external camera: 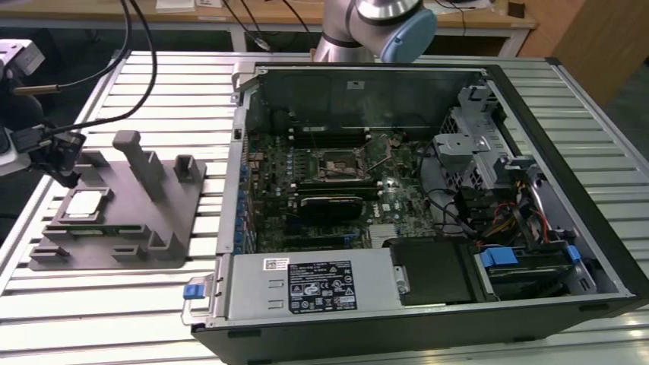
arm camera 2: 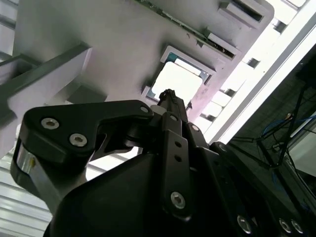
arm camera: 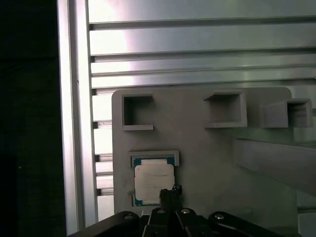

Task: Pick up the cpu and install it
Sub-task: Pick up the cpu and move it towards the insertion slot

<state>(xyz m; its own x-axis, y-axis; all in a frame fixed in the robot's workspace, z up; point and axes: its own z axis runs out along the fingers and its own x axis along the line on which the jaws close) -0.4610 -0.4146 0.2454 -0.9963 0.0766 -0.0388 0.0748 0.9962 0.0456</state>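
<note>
One arm, one chip, and it's not off the tray (external camera: 152, 228) yet. The cpu (arm camera: 154, 181) sits flat in its square pocket near the tray's corner, silver lid up, well apart from the open case (external camera: 406, 328) on the exterior view's right. The gripper (arm camera: 170, 190) hangs right at one edge of the cpu. It looks pressed together into one narrow tip with nothing in it, and the tip is above the lid, not touching it.

What worries me:
- The tip is over the chip's edge, not its middle. Pushing down there could tip the cpu up in the pocket or jam a corner against the rim.
- The pocket wall hugs the chip, so I'd guess there's little room to get around its sides. A sloppy approach hits the tray instead.
- That lid looks slick, so a weak hold could let it slip.
- The socket (external camera: 340, 163) is deep inside the case among cables, so a crooked chip would be bad news there.
</note>
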